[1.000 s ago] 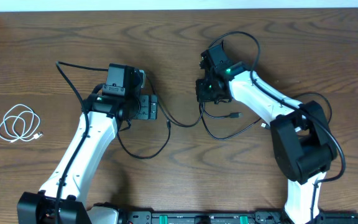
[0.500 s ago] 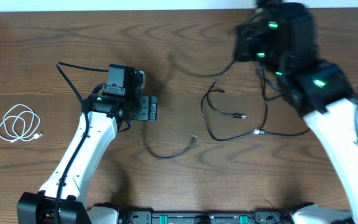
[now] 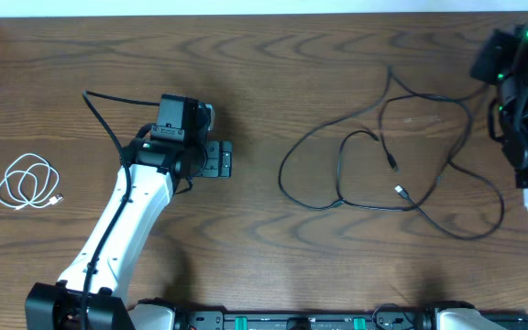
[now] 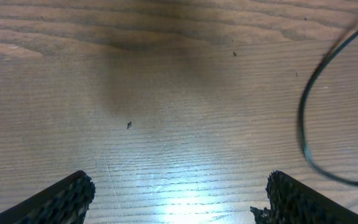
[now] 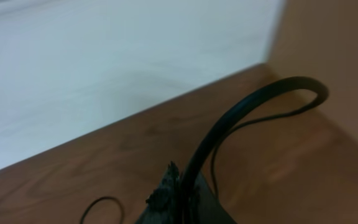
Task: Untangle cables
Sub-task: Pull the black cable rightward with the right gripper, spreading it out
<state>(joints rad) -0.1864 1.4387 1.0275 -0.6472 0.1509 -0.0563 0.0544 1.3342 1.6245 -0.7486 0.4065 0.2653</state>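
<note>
Rightward had swung the right claw (image 5: 173,198), and it pinched one of the black cables (image 3: 399,191), which arched up from its tips. The left claw (image 4: 179,198) hung spread and empty over the worktop (image 4: 166,93). The black cables sprawled loosely between both claws, and the coiled white cable (image 3: 27,181) lay well apart, left of the left claw.

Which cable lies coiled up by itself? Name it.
The white cable, coiled neatly alone at far left; the black cables sprawl in loose, crossing loops on the right.

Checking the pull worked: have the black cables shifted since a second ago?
Yes. The black cables have slid right, away from the left gripper, which stayed put.
</note>
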